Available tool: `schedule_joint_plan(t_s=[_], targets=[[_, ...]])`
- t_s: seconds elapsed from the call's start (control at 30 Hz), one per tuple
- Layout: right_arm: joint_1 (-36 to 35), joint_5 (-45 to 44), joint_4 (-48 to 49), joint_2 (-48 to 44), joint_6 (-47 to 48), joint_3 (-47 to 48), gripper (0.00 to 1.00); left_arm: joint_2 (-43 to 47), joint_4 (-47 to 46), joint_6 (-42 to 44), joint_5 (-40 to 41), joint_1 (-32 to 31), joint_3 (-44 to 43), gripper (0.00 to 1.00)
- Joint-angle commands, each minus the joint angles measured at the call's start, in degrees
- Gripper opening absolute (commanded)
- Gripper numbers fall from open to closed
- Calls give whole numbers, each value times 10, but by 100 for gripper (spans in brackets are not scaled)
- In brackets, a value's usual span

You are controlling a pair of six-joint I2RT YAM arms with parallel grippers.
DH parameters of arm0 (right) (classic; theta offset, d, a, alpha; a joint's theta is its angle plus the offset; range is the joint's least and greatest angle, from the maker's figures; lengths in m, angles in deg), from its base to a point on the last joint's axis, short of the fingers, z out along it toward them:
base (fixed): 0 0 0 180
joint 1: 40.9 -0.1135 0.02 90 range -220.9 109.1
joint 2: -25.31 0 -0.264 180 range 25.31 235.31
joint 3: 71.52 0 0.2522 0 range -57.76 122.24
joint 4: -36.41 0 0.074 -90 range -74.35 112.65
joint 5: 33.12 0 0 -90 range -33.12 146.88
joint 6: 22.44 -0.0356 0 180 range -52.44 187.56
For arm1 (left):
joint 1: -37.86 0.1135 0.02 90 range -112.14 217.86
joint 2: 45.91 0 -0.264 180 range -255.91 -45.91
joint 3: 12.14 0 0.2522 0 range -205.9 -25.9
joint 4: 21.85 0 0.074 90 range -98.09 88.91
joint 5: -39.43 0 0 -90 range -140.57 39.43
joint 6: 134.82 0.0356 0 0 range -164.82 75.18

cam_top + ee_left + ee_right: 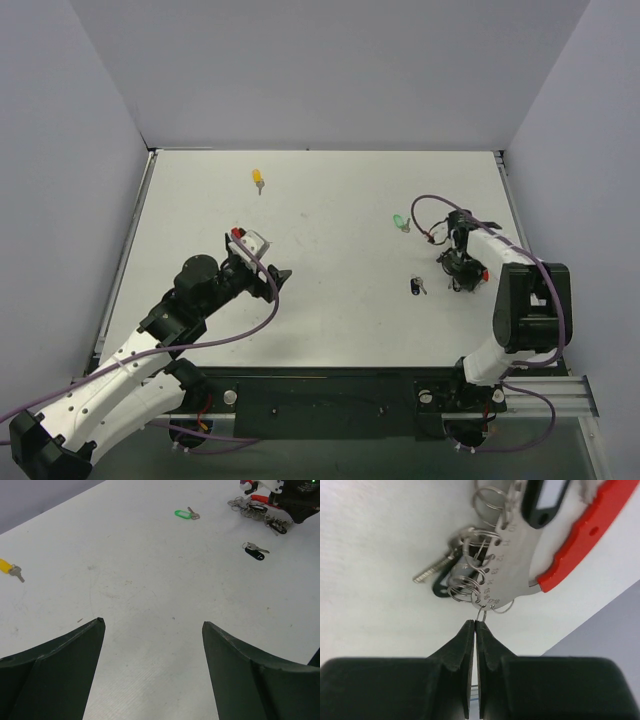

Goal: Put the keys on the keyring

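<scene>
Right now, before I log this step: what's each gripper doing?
Left gripper: open, holding nothing.
Right gripper: shut, tips pinching a wire loop of the keyring.

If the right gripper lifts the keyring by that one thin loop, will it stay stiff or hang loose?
Likely loose: the right gripper seems to pinch only one thin loop of the keyring, so its plate would pivot. The other rings and the key would probably dangle.

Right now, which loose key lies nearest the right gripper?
The black-headed key, just left of the right gripper, which pinches the keyring. The green key lies farther off, and the yellow key is the farthest.
</scene>
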Motion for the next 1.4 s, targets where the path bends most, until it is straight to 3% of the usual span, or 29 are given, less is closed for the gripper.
schedule_joint_plan(t_s=[0.0, 0.5, 0.97, 1.37], targets=[[65, 104, -96, -70, -20, 41, 0, 15, -57, 29, -56, -7, 11, 88], [158, 272, -202, -85, -49, 225, 0, 42, -155, 28, -176, -3, 62, 86], [184, 326, -220, -29, -111, 362, 0, 34, -180, 19, -205, 2, 72, 86], [190, 343, -225, -12, -138, 401, 0, 30, -189, 15, -220, 3, 75, 86]])
